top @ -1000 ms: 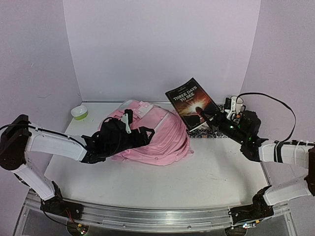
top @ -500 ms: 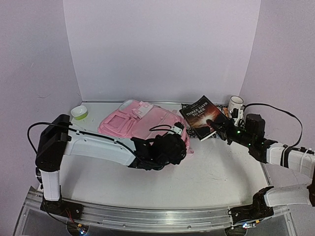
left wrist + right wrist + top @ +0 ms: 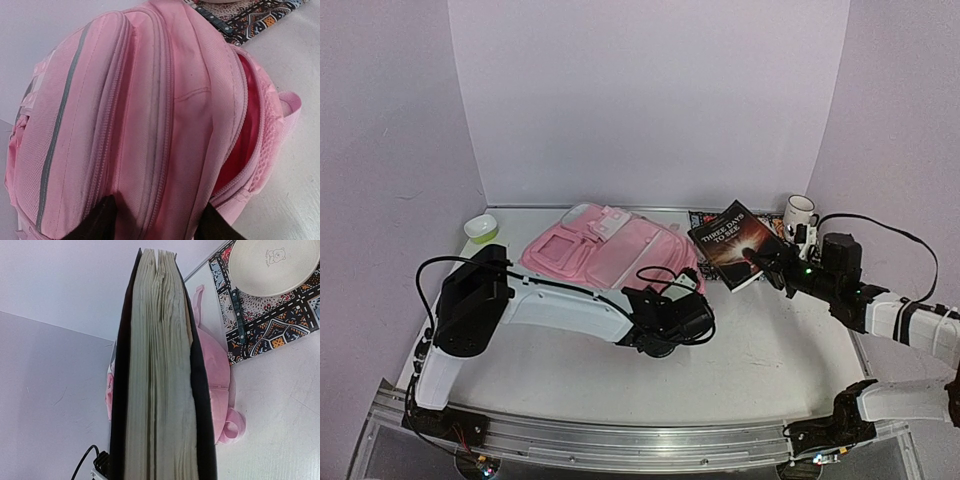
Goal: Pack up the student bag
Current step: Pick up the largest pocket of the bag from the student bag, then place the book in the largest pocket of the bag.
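The pink student bag (image 3: 610, 250) lies flat at the back middle of the table. Its main compartment gapes at the near right end and shows a red lining (image 3: 245, 135). My left gripper (image 3: 675, 305) is at that end. In the left wrist view its black fingertips (image 3: 102, 222) stand wide apart on either side of the bag's top fabric. My right gripper (image 3: 752, 256) is shut on a black book (image 3: 732, 238) and holds it tilted above the table, right of the bag. In the right wrist view the book's page edge (image 3: 157, 390) fills the middle.
A green and white bowl (image 3: 480, 228) sits at the back left. A white mug (image 3: 799, 212) stands at the back right. A patterned mat (image 3: 270, 325) lies behind the book beside the bag and also shows in the left wrist view (image 3: 250, 20).
My left arm has swung from the bag's left side round to its near right end. The bag has dropped from bunched to flat. The right gripper has lowered the book slightly.
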`<state>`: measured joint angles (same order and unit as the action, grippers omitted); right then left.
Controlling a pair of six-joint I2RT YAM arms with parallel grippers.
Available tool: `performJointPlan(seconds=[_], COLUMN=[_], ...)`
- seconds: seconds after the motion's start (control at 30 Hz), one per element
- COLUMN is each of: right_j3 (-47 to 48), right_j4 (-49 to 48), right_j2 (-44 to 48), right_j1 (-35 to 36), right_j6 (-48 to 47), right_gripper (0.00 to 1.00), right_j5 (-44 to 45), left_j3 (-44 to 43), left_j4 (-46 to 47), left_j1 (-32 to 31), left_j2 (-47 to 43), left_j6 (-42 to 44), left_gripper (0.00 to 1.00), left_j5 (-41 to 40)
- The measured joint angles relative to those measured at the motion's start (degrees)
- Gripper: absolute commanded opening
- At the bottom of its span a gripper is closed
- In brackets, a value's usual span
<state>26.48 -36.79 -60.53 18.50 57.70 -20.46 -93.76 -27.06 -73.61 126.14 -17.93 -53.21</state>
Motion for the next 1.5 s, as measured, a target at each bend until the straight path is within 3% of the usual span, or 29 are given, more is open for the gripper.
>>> performJointPlan(seconds=[0.2, 0.33, 0.67, 0.97, 1.23, 1.5], right_j3=[0.0, 0.0, -0.9, -4.0, -4.0, 1.6], right_j4=[2.3, 3.0, 1.0, 2.1, -3.2, -8.8], right_j2=[0.0, 0.3, 3.5, 4.4, -1.1, -12.3], right_j1=[0.0, 0.0, -0.1, 2.9, 13.2, 18.0], right_j6=[-0.6, -0.4, 4.9, 9.7, 11.9, 12.8], right_gripper=[0.00, 0.00, 0.00, 0.00, 0.00, 0.00], right_j5=[-2.4, -3.9, -5.9, -4.5, -2.1, -0.2], left_j3=[0.7, 1.5, 1.7, 1.5, 0.7, 1.6], left_j4=[-2.6, -4.9, -7.0, -7.0, -7.4, -6.4], left_j1=[0.1, 0.9, 6.2, 9.1, 9.6, 10.1], left_j2=[-3.1, -7.6, -17.4, -19.5, -19.5, -20.1], left_j6=[-1.3, -1.9, -4.6, -7.5, -7.7, -7.6], left_gripper=[0.10, 0.00, 0.00, 0.00, 0.00, 0.00], left_j5=[-0.4, 0.6, 6.9, 10.9, 12.8, 16.8])
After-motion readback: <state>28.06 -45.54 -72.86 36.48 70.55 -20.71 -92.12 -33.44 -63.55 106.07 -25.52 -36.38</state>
